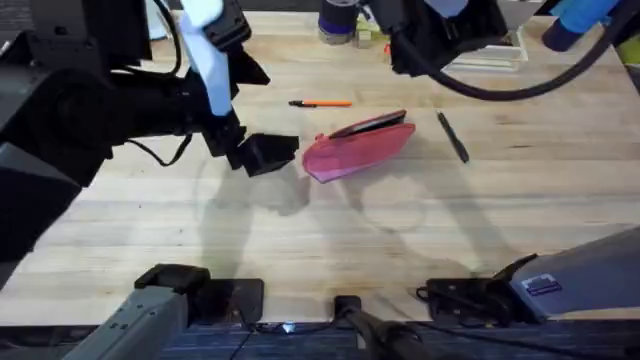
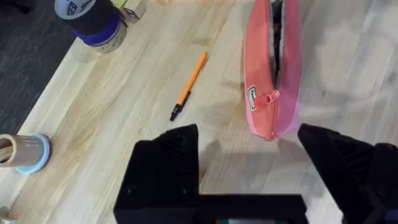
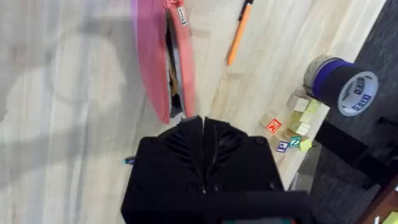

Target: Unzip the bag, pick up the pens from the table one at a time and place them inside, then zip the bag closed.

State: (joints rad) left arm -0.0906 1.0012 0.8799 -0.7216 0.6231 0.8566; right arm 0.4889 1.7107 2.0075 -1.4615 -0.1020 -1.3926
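The pink bag point(image 1: 358, 150) lies mid-table with its zipper parted, showing a dark inside. Its zipper pull point(image 2: 272, 96) sits at the end nearest my left gripper. My left gripper point(image 1: 265, 155) hovers just left of that end, fingers spread wide and empty point(image 2: 249, 149). An orange pen point(image 1: 322, 103) lies on the table point(image 1: 330, 240) behind the bag; the left wrist view shows the orange pen point(image 2: 189, 84) too. A black pen point(image 1: 453, 137) lies right of the bag. My right gripper point(image 1: 412, 55) hangs high over the back, its fingers point(image 3: 203, 127) shut with nothing seen between them, above the bag's point(image 3: 155, 56) far end.
A blue-banded tape roll point(image 1: 338, 22) and small lettered blocks point(image 3: 289, 127) stand at the table's back edge. Another tape roll point(image 2: 25, 152) sits near the left edge. Cables and the arm bases line the front edge.
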